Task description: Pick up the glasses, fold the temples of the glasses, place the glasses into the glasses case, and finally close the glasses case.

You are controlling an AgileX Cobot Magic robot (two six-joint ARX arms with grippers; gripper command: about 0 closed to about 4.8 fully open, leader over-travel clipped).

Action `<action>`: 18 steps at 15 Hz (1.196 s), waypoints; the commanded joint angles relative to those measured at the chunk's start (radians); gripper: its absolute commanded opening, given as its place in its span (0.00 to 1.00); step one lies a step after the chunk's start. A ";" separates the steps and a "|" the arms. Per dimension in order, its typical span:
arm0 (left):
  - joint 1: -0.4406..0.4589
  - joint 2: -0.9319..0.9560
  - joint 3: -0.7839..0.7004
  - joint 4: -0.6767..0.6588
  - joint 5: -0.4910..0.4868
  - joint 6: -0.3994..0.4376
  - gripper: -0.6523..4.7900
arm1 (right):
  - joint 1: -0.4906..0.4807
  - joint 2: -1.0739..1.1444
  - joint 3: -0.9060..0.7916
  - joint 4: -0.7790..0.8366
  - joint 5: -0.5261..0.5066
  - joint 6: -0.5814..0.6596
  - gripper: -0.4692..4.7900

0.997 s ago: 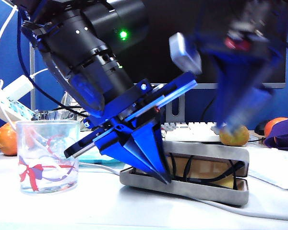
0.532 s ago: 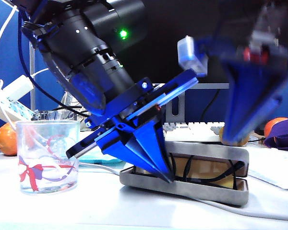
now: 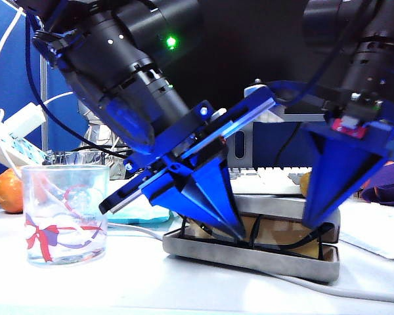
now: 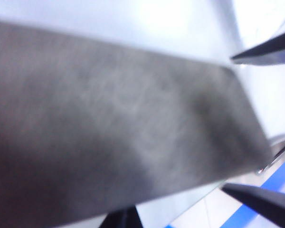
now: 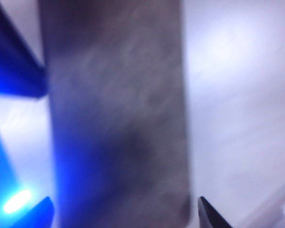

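The glasses case [image 3: 256, 252] lies on the white table [image 3: 184, 289] with its long axis running left to right across the exterior view, the grey lid [image 3: 285, 207] partly lowered over the tray. One pair of glasses [image 3: 276, 243] rests inside, lengthwise along the case, the thin black frame and temples [image 3: 318, 236] showing through the gap against the yellowish lining.

The left gripper [image 3: 236, 233] slants down from the upper left, its blue fingers pressed together into one point at the left part of the lid; it grasps nothing. In the left wrist view the grey lid [image 4: 118, 133] fills most of the picture, blurred.

The right gripper [image 3: 328, 216] hangs point-down over the right end of the case, its jaws spread wide either side of the grey lid [image 5: 118, 114] in the right wrist view.

One clear tumbler [image 3: 65, 213] with a printed red ribbon stands left of the case. Two orange fruits [image 3: 6, 190] are seen, one at the far left and one behind the right gripper. No lettering on the case can be read.
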 commanded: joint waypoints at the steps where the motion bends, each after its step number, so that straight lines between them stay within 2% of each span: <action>1: 0.000 -0.003 0.001 0.017 -0.042 -0.025 0.11 | 0.005 -0.003 0.004 0.026 0.012 -0.008 0.78; 7: 0.000 0.004 0.001 0.023 -0.087 -0.028 0.11 | 0.005 0.007 0.003 0.063 0.011 -0.029 0.78; 10: 0.000 0.030 0.001 0.025 -0.087 -0.032 0.11 | 0.006 0.021 -0.003 0.072 0.000 -0.051 0.71; 16: -0.001 0.047 0.001 0.047 -0.101 -0.054 0.11 | 0.039 0.048 -0.005 0.111 0.014 -0.051 0.70; 17: -0.002 0.047 0.001 0.047 -0.106 -0.054 0.11 | 0.050 0.050 -0.005 0.117 0.038 -0.051 0.65; 18: -0.001 0.047 0.001 0.048 -0.110 -0.054 0.11 | 0.068 0.055 -0.005 0.121 0.087 -0.051 0.53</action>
